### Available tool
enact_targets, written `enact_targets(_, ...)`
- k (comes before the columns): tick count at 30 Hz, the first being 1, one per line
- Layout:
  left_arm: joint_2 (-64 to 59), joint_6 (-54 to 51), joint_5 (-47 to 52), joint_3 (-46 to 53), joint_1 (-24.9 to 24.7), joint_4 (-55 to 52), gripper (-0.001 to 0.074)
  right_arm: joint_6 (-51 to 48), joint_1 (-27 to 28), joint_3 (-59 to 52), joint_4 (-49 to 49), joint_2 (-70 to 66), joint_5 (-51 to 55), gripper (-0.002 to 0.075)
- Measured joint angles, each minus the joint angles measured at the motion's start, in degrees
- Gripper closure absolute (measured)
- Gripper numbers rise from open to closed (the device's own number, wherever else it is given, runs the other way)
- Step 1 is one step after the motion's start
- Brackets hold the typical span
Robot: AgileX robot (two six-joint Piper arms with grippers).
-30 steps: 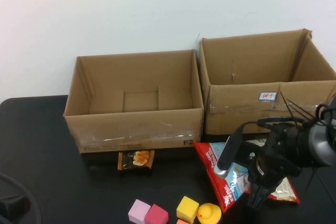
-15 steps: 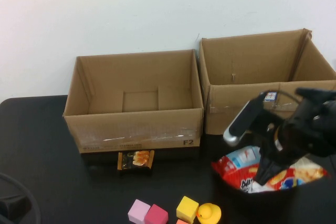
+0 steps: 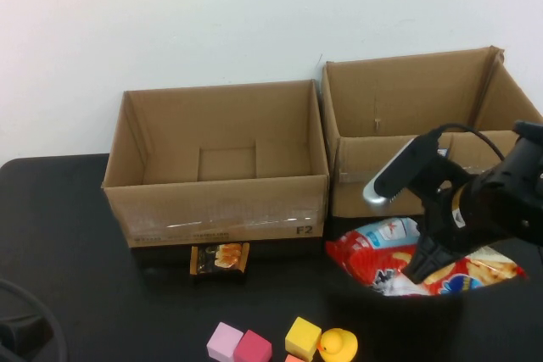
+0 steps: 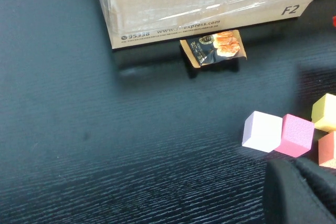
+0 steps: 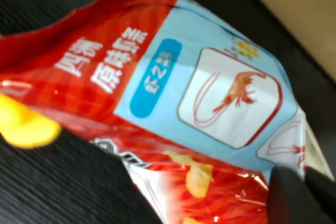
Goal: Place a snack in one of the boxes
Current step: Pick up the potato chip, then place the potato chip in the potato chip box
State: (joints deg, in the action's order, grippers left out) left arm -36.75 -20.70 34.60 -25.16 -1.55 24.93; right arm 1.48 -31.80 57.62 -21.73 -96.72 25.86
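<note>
A red and blue chip bag hangs off the table in front of the right cardboard box. My right gripper is shut on the bag's edge; in the right wrist view the bag fills the frame, with the gripper clamped on its corner. The open left cardboard box is empty. A small dark snack packet lies on the table against that box's front, and it also shows in the left wrist view. My left gripper is shut and empty, parked high at the front left.
A lilac block, a magenta block, a yellow block and a yellow rubber duck sit at the table's front edge. The black table is bare on the left. A white wall stands behind the boxes.
My right gripper has lifted the chip bag off the table and raised it toward the right box's front. The left arm has not moved.
</note>
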Motion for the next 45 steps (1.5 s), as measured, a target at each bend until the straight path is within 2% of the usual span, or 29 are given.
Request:
enact_targets(6,0.0,-0.3,0.0,0.0,0.0,0.1,0.0736,-0.3,0.0,2.0,1.5,4.2,-1.9,0.0722)
enact_targets(14,0.0,-0.4,0.0,0.0,0.0,0.2,0.0736,-3.1,-0.7,14.8,5.7,5.1,-6.1,0.0724)
enact_targets(20,0.0,-0.4,0.0,0.0,0.0,0.2,0.0736,-4.1,-3.1,24.2,6.2,-2.5,-16.2,0.0725)
enact_targets(25,0.0,-0.4,0.0,0.0,0.0,0.4,0.0736,-3.9,-4.1,33.9,5.8,-15.2,-21.4,0.0719)
enact_targets(27,0.0,-0.4,0.0,0.0,0.0,0.5,0.0736,-3.5,-4.1,37.8,5.8,-20.1,-21.2,0.0669)
enact_targets(28,0.0,-0.4,0.0,0.0,0.0,0.5,0.0736,-3.3,-4.1,40.1,5.8,-22.6,-19.8,0.0619)
enact_targets(32,0.0,-0.4,0.0,0.0,0.0,0.5,0.0737,-0.4,-4.1,47.4,5.8,-29.4,-10.7,0.0325)
enact_targets(34,0.0,-0.4,0.0,0.0,0.0,0.5,0.0736,0.6,-4.1,50.7,5.9,-30.8,-5.0,0.021)
enact_targets(36,0.0,-0.3,0.0,0.0,0.0,0.5,0.0736,0.7,-4.3,52.8,5.9,-30.8,0.4,0.0164)
enact_targets(39,0.0,-0.3,0.0,0.0,0.0,0.6,0.0736,-2.5,-4.9,56.0,6.0,-29.6,9.8,0.0137)
enact_targets(45,0.0,-0.3,0.1,0.0,0.0,1.9,0.0736,-16.9,-5.7,59.9,7.4,-24.6,29.6,0.0154)
